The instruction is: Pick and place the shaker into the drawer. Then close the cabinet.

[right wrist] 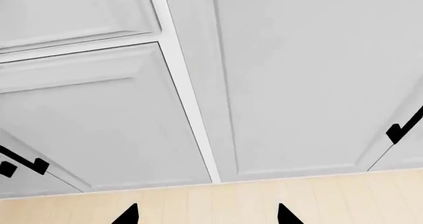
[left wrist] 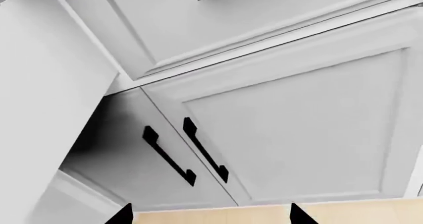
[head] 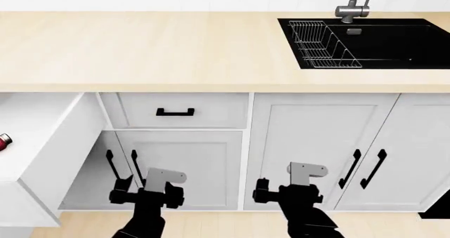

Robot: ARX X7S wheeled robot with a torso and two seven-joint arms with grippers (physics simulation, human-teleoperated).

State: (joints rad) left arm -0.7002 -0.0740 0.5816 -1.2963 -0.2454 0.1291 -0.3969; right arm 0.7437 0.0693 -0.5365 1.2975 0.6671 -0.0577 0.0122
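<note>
The small red shaker lies inside the open white drawer, at the far left edge of the head view and only partly in frame. The drawer is pulled out far; its white side also shows in the left wrist view. My left gripper hangs low in front of the lower cabinet doors, to the right of the drawer, open and empty. My right gripper is low before the cabinet under the counter's middle, open and empty.
A narrower drawer front with a short black handle sits beside the open drawer. Closed white cabinet doors with long black handles face me. The wood counter holds a black sink with a wire rack and a faucet.
</note>
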